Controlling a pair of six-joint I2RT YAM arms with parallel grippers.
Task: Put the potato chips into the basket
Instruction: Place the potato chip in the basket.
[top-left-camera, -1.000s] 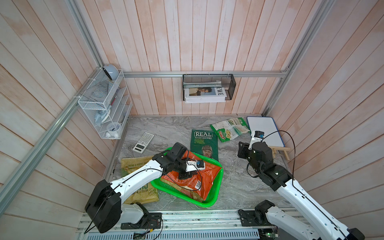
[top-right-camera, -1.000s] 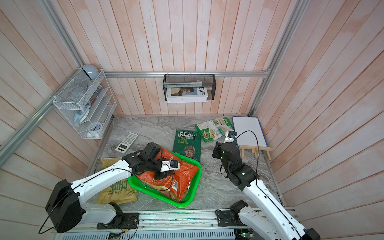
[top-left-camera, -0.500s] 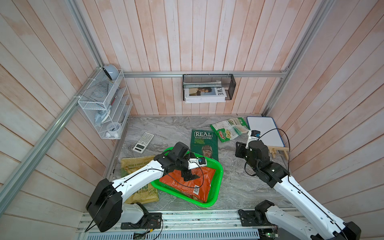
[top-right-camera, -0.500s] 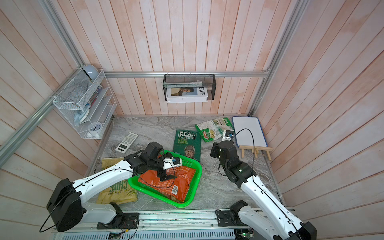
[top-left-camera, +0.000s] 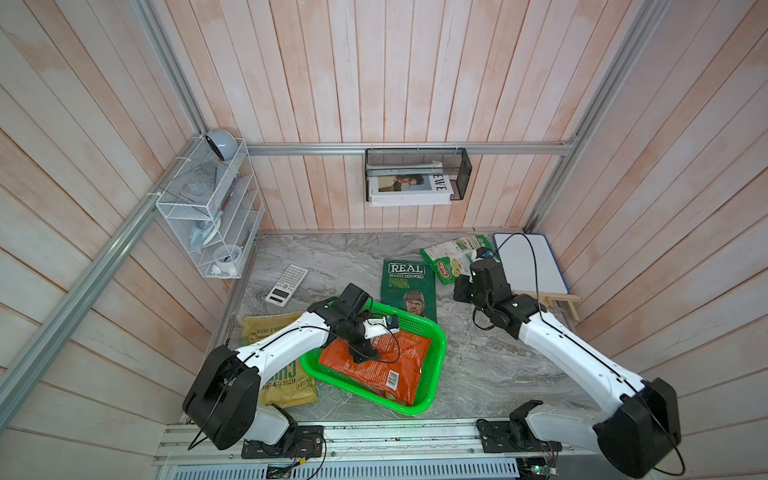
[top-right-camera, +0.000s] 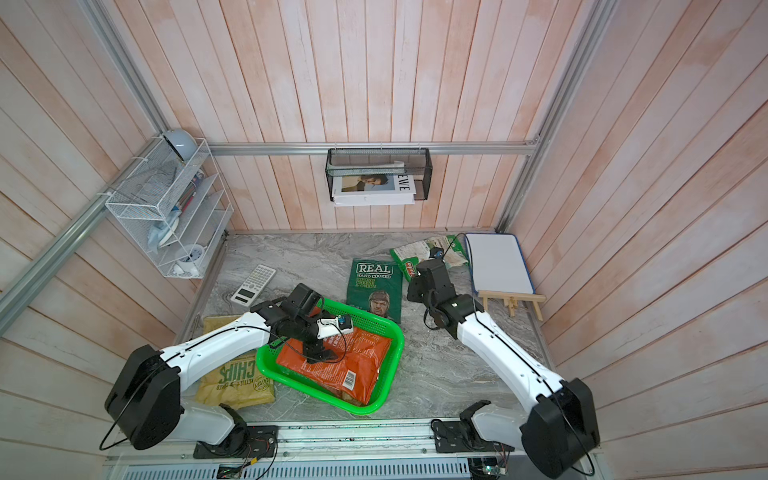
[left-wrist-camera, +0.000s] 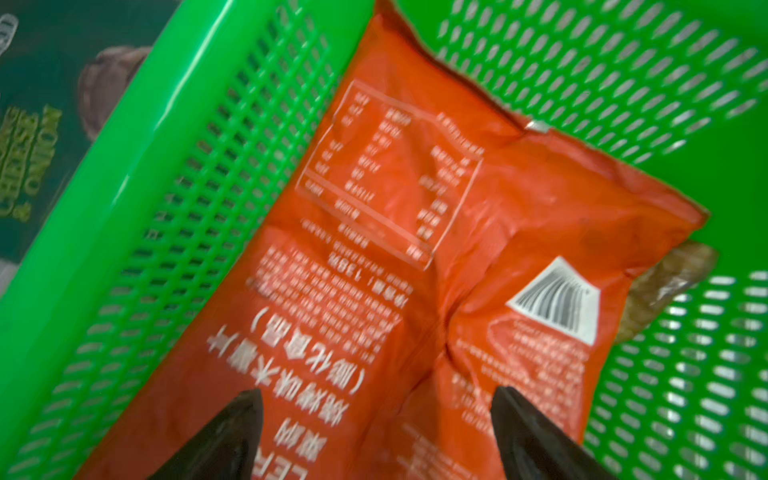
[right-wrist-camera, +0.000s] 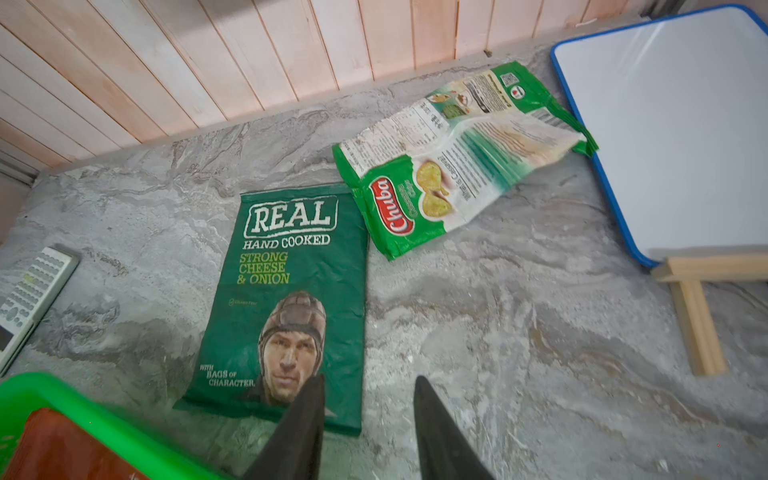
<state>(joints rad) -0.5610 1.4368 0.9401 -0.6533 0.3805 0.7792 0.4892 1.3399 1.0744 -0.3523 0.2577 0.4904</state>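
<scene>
Nearest, off the basket's (top-left-camera: 438, 359) near-left corner: tan "CHIPS" bag (top-right-camera: 237, 378) flat on the table (top-left-camera: 478, 365), partly under the left arm (top-left-camera: 282, 345), not yet collected. In the basket: orange bag (top-left-camera: 409, 353) lies flat, printed back up. A second ago it hung crumpled from the left gripper (left-wrist-camera: 374, 392), jaws pinched on it. Now those jaws stand spread wide just above the bag, holding nothing, so that bag counts as delivered. A tan corner (left-wrist-camera: 673, 286) shows from under it, likely another bag already in. Just past the basket's far rim: dark green "REAL" bag (right-wrist-camera: 291, 291), flat on the table. The right gripper (right-wrist-camera: 369, 379) has moved in just to the right of that bag, jaws partly apart, a little wider than before, empty. Reads as lining up the next pick. Farther from the basket, beyond the REAL bag: white-green "Chuba" bag (right-wrist-camera: 449, 166), creased, untouched. Three bags left outside, by my count.
</scene>
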